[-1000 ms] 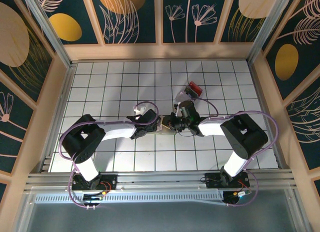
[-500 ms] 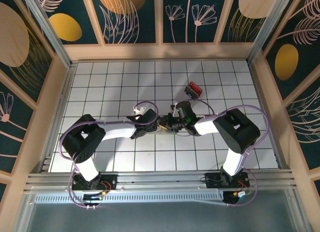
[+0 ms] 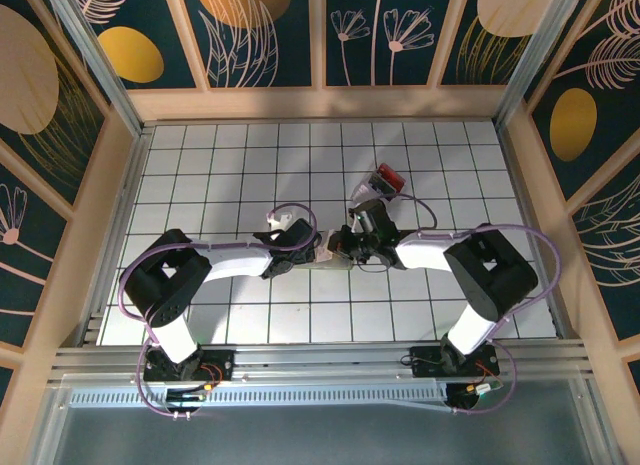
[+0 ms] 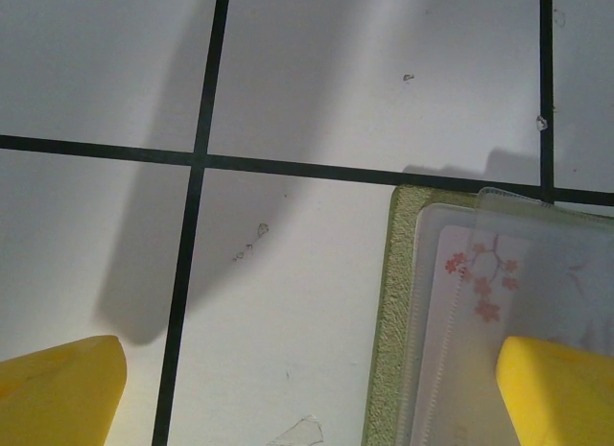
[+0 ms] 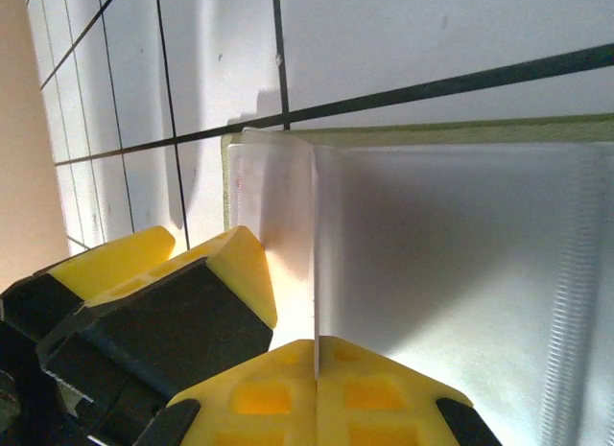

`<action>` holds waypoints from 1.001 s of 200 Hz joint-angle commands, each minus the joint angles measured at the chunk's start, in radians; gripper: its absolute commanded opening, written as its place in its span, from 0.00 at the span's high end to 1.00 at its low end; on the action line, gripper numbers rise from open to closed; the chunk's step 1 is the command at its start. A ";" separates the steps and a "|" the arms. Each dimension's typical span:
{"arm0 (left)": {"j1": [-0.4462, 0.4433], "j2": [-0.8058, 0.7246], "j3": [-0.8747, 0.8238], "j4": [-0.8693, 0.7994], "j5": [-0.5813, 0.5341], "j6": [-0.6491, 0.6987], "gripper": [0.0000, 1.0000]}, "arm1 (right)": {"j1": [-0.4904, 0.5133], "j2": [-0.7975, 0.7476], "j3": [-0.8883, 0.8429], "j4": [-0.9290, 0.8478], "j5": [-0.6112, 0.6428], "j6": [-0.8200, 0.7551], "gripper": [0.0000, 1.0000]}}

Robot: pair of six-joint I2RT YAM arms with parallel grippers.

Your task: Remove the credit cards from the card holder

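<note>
Holder status: card holder (image 4: 389, 321) lies open and flat on the table (image 4: 288, 72), between the two grippers at mid-table. It looks light and thin, with a soft green cover, so I expect it to slide or lift with any pull unless pinned. Inside are clear plastic sleeves, slick and floppy. One holds a card with pink blossom print (image 4: 480, 273), probably stiff and smooth; how many more there are, can't tell. Left gripper (image 4: 312, 369) is wide open and holding nothing, straddling the holder's edge with one finger over the sleeves and the other over bare table. Right gripper (image 5: 317, 384) is fully closed, pinching a thin clear leaf (image 5: 315, 235) that stands up edge-on; sleeve or card, can't tell. Best hold, I think, is a card's exposed short edge, pulled along the sleeve. Small red item (image 3: 388, 177) sits well apart on the table.
</note>
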 commanded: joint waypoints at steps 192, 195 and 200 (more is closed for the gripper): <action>0.041 -0.126 -0.014 -0.039 -0.091 0.056 0.01 | -0.130 -0.184 0.268 -0.453 0.298 -0.370 1.00; 0.042 -0.128 -0.016 -0.038 -0.089 0.057 0.01 | -0.133 -0.184 0.269 -0.454 0.298 -0.371 1.00; 0.045 -0.132 -0.018 -0.034 -0.087 0.057 0.01 | -0.138 -0.183 0.272 -0.455 0.298 -0.372 1.00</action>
